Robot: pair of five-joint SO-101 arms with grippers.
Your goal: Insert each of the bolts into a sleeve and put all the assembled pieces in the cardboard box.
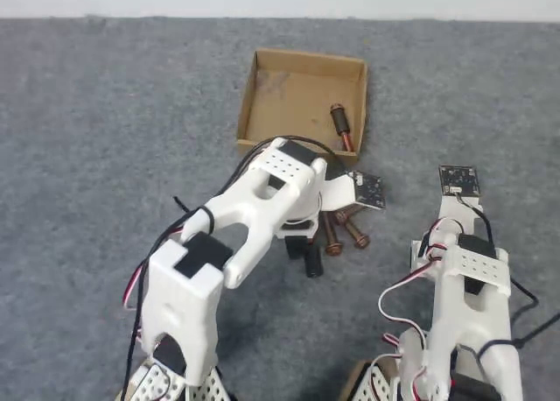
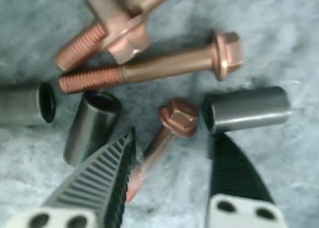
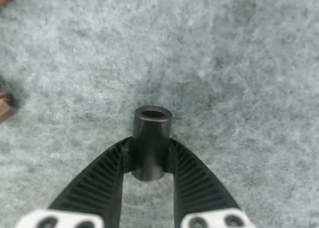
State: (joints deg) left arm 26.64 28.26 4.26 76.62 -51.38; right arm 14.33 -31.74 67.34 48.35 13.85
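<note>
Downward, left gripper astride bolt

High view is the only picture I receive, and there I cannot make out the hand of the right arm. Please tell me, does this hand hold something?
Observer: Yes, the right hand is shut on a dark sleeve, whose open end faces the wrist camera; the bore looks empty.
Operator: And the left hand, under its arm?
Observer: The left hand is open, with one bolt lying between its jaws, not gripped.
Operator: Is a free sleeve near that bolt?
Observer: Yes, a grey sleeve lies on its side just beside the bolt's head.
</note>
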